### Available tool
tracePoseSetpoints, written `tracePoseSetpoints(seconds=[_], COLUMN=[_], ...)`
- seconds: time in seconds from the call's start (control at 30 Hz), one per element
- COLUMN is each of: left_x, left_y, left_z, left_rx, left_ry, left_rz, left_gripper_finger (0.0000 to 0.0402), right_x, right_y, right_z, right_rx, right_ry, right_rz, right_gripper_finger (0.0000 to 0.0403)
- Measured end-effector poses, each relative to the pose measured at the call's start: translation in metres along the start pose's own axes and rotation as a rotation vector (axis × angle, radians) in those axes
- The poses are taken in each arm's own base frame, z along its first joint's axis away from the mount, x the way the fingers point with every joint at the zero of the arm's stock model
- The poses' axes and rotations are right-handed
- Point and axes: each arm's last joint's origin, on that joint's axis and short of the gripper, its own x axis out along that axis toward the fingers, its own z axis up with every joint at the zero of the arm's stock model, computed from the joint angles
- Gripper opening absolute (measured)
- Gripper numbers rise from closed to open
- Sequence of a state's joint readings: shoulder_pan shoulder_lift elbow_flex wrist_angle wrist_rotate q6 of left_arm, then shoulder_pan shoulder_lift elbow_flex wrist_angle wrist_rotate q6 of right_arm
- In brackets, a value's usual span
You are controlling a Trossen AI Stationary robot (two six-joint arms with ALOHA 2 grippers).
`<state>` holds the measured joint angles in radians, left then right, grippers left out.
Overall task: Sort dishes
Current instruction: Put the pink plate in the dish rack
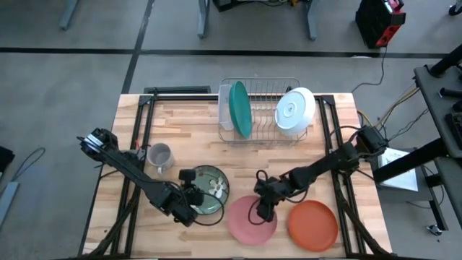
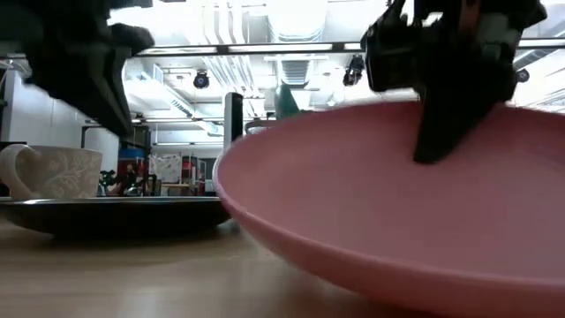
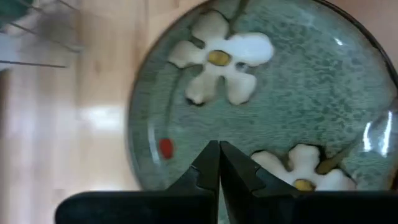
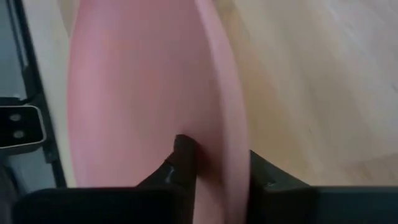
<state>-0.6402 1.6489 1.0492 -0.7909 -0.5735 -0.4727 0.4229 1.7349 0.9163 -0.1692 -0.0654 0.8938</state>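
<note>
Right claw [image 4: 217,168] seemingly astride pink plate [image 4: 137,87]

Teal plate [image 1: 240,108] and white bowl [image 1: 295,111] racked, green flowered plate [image 1: 210,189], pink plate [image 1: 252,220], orange-red plate [image 1: 313,224] on table.

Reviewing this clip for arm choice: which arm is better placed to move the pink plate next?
Right. The right gripper already has its fingers straddling the pink plate rim. The left gripper is shut over the dark green flowered plate, off the pink one.
</note>
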Motion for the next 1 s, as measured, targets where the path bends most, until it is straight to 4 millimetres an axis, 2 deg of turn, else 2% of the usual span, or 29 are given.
tracePoseSetpoints(seconds=[0.2,0.33,0.5,0.77,1.0], left_x=[0.016,0.018,0.021,0.031,0.041], left_y=[-0.007,-0.009,-0.010,-0.009,-0.009], left_z=[-0.012,-0.015,-0.021,-0.039,-0.051], left_rx=[-0.027,-0.038,-0.050,-0.061,-0.110], left_ry=[-0.014,-0.005,0.033,0.090,0.068], left_rz=[-0.069,-0.096,-0.137,-0.119,-0.103], left_gripper_finger=[0.0000,0.0000,0.0000,0.0000,0.0000], right_x=[-0.006,-0.015,-0.022,-0.025,-0.038], right_y=[0.001,0.003,0.001,0.000,0.004], right_z=[0.001,0.001,-0.008,-0.029,-0.024], right_rx=[0.004,0.030,0.072,0.120,0.132], right_ry=[-0.009,-0.009,0.063,0.187,0.137], right_rz=[-0.011,-0.010,-0.049,-0.140,-0.108], right_gripper_finger=[0.0110,0.0141,0.0169,0.0188,0.0186])
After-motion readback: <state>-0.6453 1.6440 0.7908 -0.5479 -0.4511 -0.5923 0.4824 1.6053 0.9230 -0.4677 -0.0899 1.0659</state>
